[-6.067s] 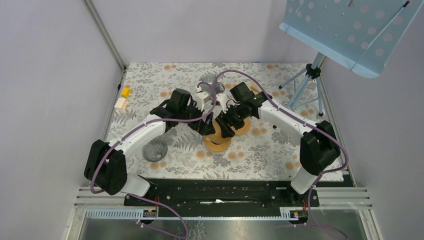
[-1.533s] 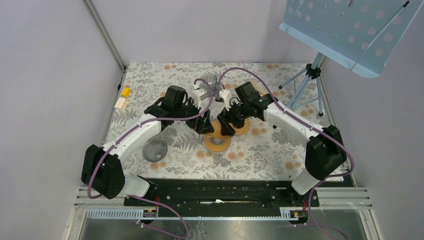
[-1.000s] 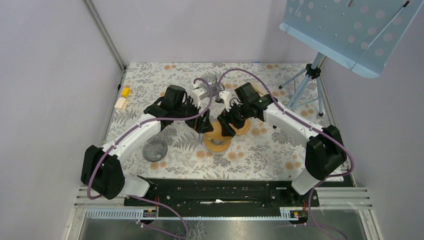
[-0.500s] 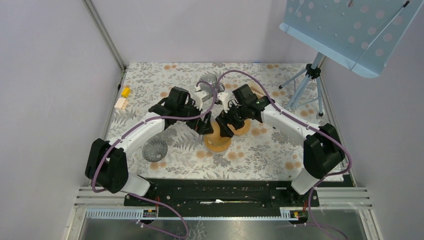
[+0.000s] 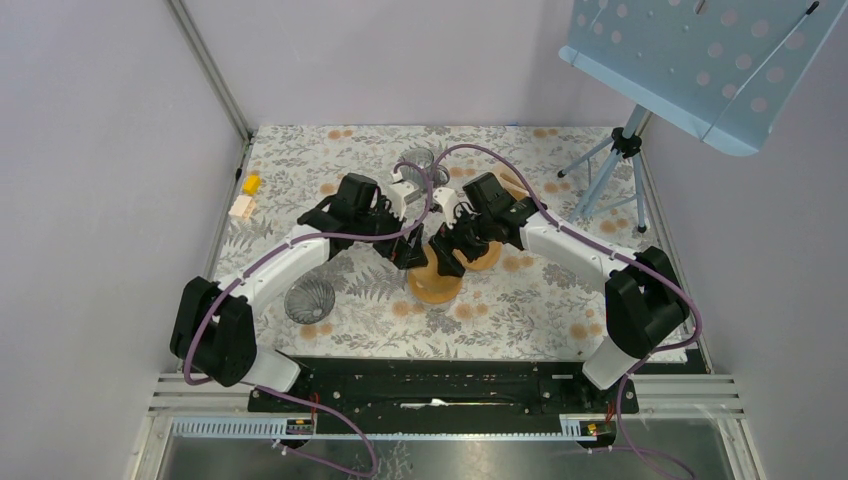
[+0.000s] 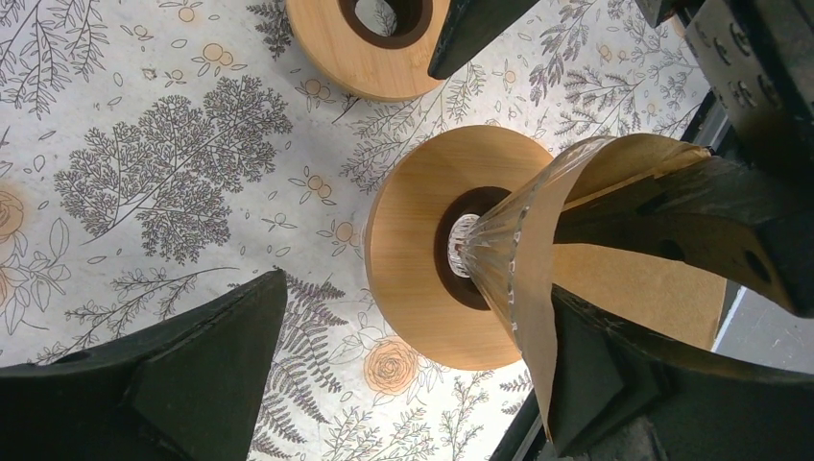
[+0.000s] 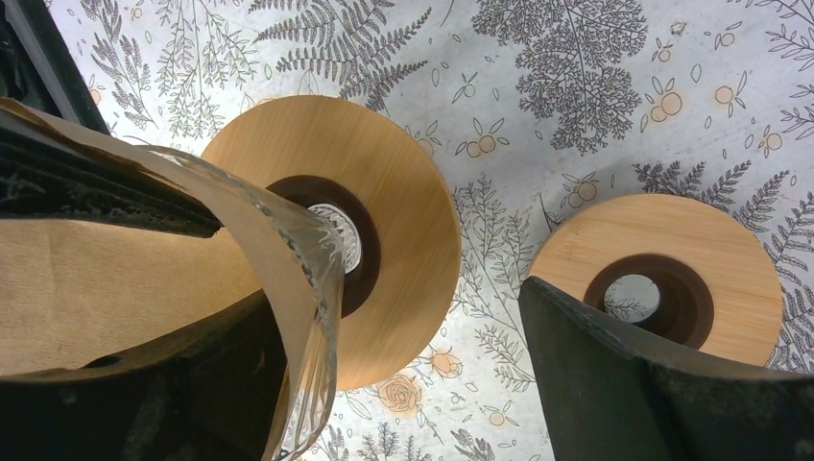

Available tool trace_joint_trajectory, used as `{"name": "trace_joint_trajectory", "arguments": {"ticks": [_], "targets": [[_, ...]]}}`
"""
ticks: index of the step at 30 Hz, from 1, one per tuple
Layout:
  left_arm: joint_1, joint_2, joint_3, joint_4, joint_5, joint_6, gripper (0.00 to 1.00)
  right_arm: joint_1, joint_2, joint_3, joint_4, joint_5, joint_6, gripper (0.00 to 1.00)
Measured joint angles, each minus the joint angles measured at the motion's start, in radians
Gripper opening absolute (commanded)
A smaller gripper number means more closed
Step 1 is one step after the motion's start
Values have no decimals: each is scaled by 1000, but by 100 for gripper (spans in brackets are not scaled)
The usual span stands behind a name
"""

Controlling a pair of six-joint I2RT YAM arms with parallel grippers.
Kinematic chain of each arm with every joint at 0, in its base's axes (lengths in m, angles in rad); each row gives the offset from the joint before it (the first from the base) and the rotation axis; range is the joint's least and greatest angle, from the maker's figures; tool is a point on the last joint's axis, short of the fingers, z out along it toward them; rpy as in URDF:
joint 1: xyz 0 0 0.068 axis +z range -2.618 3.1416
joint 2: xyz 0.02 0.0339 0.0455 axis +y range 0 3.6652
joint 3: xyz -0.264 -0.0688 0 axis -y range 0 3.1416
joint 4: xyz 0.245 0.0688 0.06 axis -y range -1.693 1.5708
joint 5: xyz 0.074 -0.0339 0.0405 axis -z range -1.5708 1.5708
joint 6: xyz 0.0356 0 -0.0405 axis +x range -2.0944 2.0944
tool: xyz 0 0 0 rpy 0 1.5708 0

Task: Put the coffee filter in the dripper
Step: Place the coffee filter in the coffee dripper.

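- Left gripper (image 5: 408,252), right gripper (image 5: 446,258): jaws wide, crowding dripper (image 6: 494,252) with coffee filter (image 6: 629,288) inside.
- Wooden ring (image 7: 712,252) just right; spare glass cone (image 5: 308,298) near left; tripod (image 5: 615,160) far right.

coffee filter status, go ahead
Left hand open, right hand open, both at the cone. Coffee filter inside the glass dripper on its wooden base. Spare wooden ring alongside, not in the way.

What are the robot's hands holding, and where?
Nothing is pinched. The left gripper and right gripper are wide open, each with one finger at the paper filter in the dripper.
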Motion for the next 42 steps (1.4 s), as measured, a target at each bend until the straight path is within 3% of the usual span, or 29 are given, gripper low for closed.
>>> {"name": "trace_joint_trajectory", "arguments": {"ticks": [12, 42], "targets": [[0, -15, -5, -14, 5, 45, 99, 0, 0, 27, -51, -51, -1, 97], [-2, -43, 32, -81, 21, 50, 99, -6, -29, 139, -147, -85, -6, 100]]}}
